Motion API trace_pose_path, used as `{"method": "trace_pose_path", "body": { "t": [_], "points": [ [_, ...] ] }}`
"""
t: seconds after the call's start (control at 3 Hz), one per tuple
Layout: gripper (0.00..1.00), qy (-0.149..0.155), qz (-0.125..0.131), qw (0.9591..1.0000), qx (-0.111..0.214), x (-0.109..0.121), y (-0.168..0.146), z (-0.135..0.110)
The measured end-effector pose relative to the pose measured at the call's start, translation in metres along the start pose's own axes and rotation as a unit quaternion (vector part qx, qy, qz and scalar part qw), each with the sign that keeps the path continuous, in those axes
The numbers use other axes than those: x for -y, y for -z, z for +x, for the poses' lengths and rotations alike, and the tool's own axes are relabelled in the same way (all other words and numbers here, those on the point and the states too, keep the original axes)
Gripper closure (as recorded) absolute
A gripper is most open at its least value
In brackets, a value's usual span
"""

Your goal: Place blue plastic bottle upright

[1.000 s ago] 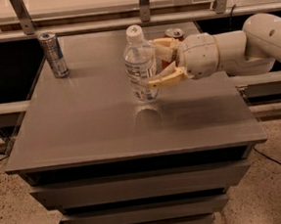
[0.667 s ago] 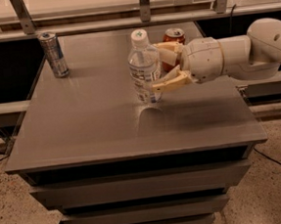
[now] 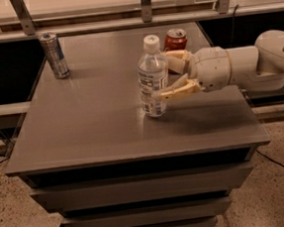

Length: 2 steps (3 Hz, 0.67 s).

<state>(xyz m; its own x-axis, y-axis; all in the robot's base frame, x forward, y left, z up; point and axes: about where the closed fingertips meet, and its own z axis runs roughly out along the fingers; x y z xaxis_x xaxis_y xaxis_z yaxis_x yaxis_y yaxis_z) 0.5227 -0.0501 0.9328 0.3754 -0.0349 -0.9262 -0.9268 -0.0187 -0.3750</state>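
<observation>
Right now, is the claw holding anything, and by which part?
No: the claw is opening around the blue plastic bottle's mid-body, at the label. The bottle stands upright on the table.

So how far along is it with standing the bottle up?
Nearly done. The bottle stands upright, base on the table. The claw is opening around its middle. Left: pull away without tipping it.

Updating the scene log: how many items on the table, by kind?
Bottles: 1, the bottle, upright, not held by the gripper.
Cans: 2, silver can back left, red can behind the gripper.
Total: 3.
</observation>
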Motion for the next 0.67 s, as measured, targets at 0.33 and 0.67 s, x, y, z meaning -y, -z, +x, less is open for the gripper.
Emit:
{"method": "trace_pose_path", "body": {
  "t": [0.33, 0.67],
  "points": [
    [0.00, -0.027, 0.009, 0.9995, 0.014, -0.0044, 0.0053, 0.0059],
    [0.00, -0.027, 0.009, 0.9995, 0.014, -0.0044, 0.0052, 0.0059]
  ]
}}
